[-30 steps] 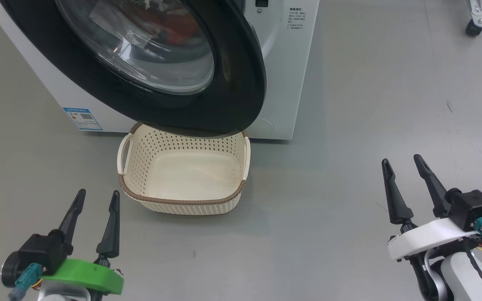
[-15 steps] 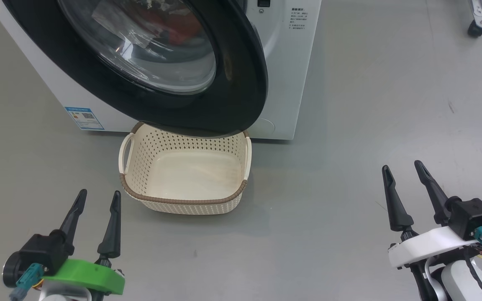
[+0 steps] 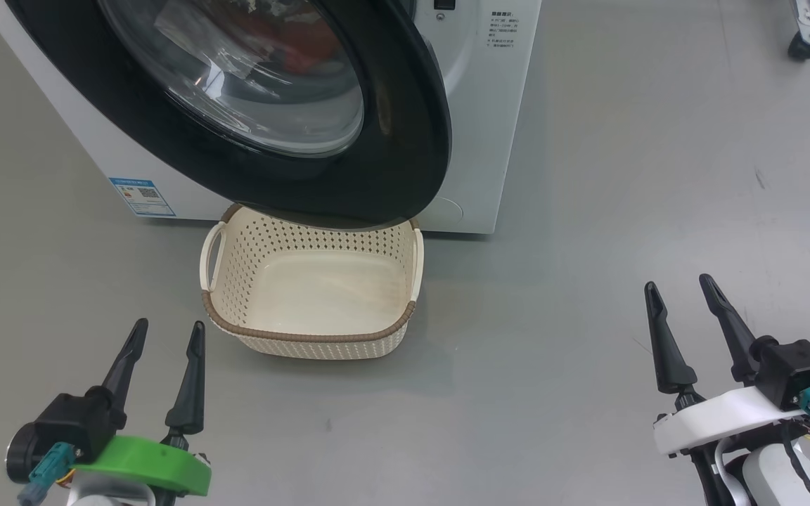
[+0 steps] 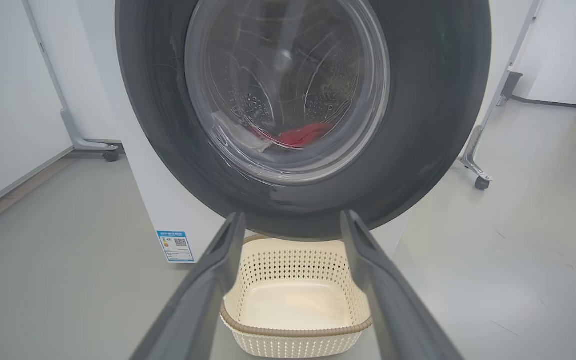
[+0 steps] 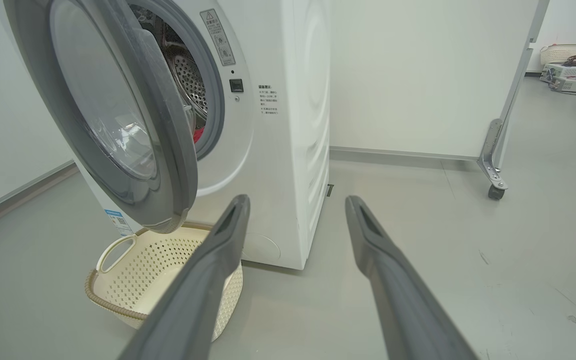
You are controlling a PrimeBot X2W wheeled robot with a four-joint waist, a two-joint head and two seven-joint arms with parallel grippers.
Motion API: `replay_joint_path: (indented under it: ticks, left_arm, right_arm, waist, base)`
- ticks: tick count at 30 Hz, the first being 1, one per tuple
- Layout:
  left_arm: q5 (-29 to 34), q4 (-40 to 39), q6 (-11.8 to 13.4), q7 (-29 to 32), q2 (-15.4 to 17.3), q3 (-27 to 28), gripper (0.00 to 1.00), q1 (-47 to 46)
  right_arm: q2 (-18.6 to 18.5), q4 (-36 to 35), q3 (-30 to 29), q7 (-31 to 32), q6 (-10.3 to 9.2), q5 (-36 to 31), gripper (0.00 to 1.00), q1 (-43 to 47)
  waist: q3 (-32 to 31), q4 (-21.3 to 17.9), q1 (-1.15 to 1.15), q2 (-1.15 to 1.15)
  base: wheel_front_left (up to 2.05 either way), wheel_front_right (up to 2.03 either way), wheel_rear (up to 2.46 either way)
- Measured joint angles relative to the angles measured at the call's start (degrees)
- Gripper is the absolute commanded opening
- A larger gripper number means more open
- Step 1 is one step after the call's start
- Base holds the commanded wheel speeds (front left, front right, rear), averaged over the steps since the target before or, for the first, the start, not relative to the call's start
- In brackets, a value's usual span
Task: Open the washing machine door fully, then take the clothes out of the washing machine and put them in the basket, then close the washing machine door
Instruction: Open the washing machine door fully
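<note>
Your left claw [image 3: 169, 325] and right claw [image 3: 678, 283]: both spread wide, empty. Ahead of left claw, above it: washing machine door [image 3: 405, 140], ajar, not fully swung. Glossy black rim, bulging glass; your fingers may slip off. Just ahead of left claw, under door's lower edge: basket [image 3: 306, 336], perforated plastic, likely light; nudge could shift it. Red clothes [image 4: 300, 136] beyond glass in steel drum [image 5: 190, 80]; limp fabric may snag or miss small basket.

Right tool [image 3: 677, 281] slightly further back.
</note>
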Motion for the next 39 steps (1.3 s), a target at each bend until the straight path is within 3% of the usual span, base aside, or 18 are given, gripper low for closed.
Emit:
replay_joint_path:
  ticks: [13,14,15,16,17,26,39]
  left_arm:
    - [0.0,0.0,0.0,0.0,0.0,-0.5,1.00,0.0]
    - [0.0,0.0,0.0,0.0,0.0,-0.5,1.00,0.0]
    - [0.0,0.0,0.0,0.0,0.0,-0.5,1.00,0.0]
    - [0.0,0.0,0.0,0.0,0.0,-0.6,1.00,0.0]
    - [0.0,0.0,0.0,0.0,0.0,-0.6,1.00,0.0]
    - [0.0,-0.4,0.0,0.0,0.0,-1.2,1.00,0.0]
    - [-0.2,-1.0,0.0,0.0,0.1,-2.6,1.00,-0.4]
  right_arm:
    - [0.2,-0.5,-0.6,0.0,0.12,-0.9,1.00,0.9]
    - [0.2,-0.5,-0.6,0.0,0.13,-0.9,0.79,0.9]
    - [0.2,-0.5,-0.6,0.0,0.15,-0.9,0.45,1.0]
    - [0.2,-0.5,-0.6,0.0,0.19,-0.9,0.03,1.0]
    - [0.2,-0.5,-0.7,0.0,0.20,-0.9,0.00,1.0]
    - [1.3,-2.0,-2.5,0.0,1.91,3.3,0.00,1.0]
    - [6.4,-5.4,-10.0,4.5,3.83,20.2,0.00,-5.1]
  waist:
    - [0.0,0.0,0.00,0.00]
    - [0.0,0.0,0.00,0.00]
    - [0.0,0.0,0.00,0.00]
    - [0.0,0.0,0.00,0.00]
    - [0.0,0.0,0.00,0.00]
    - [0.9,0.2,0.00,0.00]
    - [4.5,1.4,0.00,0.00]
  base:
    - [0.00,0.00,0.00]
    - [0.00,0.00,0.00]
    - [0.00,0.00,0.00]
    - [0.00,0.00,0.00]
    - [0.00,0.00,0.00]
    - [0.00,0.00,0.00]
    - [0.00,0.00,0.00]
